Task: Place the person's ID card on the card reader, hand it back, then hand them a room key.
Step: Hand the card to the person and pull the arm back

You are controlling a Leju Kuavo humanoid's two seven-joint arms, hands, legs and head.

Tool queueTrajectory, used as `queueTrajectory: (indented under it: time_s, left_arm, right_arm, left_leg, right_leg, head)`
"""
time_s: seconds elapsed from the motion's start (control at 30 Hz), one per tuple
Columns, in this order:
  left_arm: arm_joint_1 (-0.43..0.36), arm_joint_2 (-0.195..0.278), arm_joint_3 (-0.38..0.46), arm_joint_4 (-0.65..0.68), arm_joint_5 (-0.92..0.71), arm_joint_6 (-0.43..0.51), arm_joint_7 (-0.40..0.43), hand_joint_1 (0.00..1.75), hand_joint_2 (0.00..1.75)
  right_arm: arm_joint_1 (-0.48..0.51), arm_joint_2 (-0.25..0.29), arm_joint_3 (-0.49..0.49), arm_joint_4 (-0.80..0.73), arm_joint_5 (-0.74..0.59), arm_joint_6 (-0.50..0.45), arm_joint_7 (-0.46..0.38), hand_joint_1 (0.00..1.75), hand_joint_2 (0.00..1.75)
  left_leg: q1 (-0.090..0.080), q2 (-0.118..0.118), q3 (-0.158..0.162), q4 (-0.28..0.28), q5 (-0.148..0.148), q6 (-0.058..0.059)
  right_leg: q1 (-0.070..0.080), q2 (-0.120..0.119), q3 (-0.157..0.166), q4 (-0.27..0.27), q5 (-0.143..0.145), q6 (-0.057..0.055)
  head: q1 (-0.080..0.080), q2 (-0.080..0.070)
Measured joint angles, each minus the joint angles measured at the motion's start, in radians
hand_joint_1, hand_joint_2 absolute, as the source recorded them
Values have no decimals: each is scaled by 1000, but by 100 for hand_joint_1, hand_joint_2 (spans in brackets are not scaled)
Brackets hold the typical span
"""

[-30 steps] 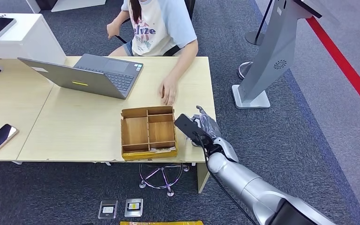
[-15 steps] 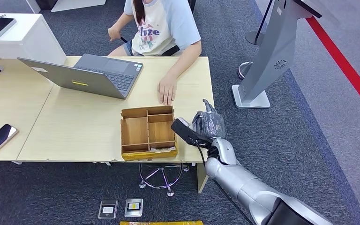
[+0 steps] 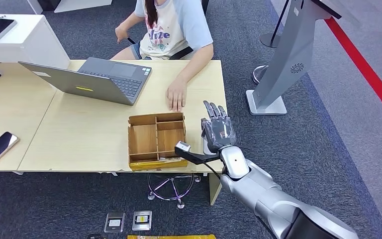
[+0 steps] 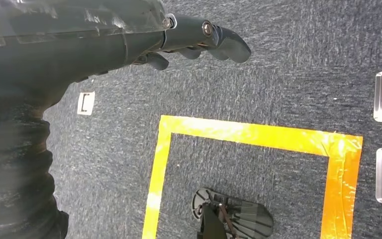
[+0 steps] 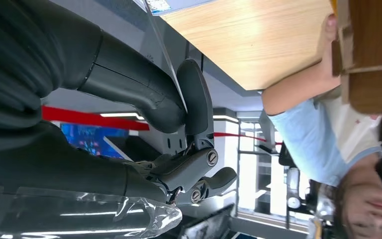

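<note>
— Where was the card (image 5: 155,5)?

— In the right hand (image 3: 219,132), as far as the right wrist view showed. It was a thin sheet seen almost edge-on, running down between the thick thumb (image 5: 195,94) and the darker fingers (image 5: 191,167), which pressed on it. Its far end was cut off by the picture's edge, and its print was too small to read, so whether it was the ID card or a room key could not be told.

— And from the head view?

— The right hand stood raised over the table's (image 3: 79,134) right edge, beside the wooden box (image 3: 156,139), with the fingers pointing toward the person. Just a pale sliver of the card showed at the thumb side. The person's hand (image 3: 176,97) lay flat on the table just beyond the box, apart from the robot's.

— Anything in the box?

— Something pale lay in its nearest compartment, but it was too small to make out.

— The left hand (image 4: 199,37)?

— It hung over the carpet, its fingers loosely extended and empty.
</note>
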Motion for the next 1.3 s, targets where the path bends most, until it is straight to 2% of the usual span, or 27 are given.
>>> queueTrajectory:
  time_s: [0.2,0.33,0.73,1.3]
  left_arm:
    - [-1,4,-9,0,-8,2,5,0,175]
    - [-1,8,-17,0,-9,5,15,0,175]
    - [-8,11,-43,-2,-38,6,61,0,175]
    - [-28,14,-70,-25,-49,26,69,0,175]
  right_arm:
    - [3,-1,37,7,48,7,-1,175,175]
    - [13,-1,49,12,27,-8,-21,175,175]
    - [77,-10,49,48,28,-30,-47,175,175]
    - [98,1,47,77,53,-35,-76,175,175]
  left_leg:
    - [0,0,0,0,0,0]
    - [0,0,0,0,0,0]
    - [0,0,0,0,0,0]
    - [0,0,0,0,0,0]
  right_leg:
    - [0,0,0,0,0,0]
    - [0,0,0,0,0,0]
    - [0,0,0,0,0,0]
    - [0,0,0,0,0,0]
  head:
    - [0,0]
    - [0,0]
    - [0,0]
    - [0,0]
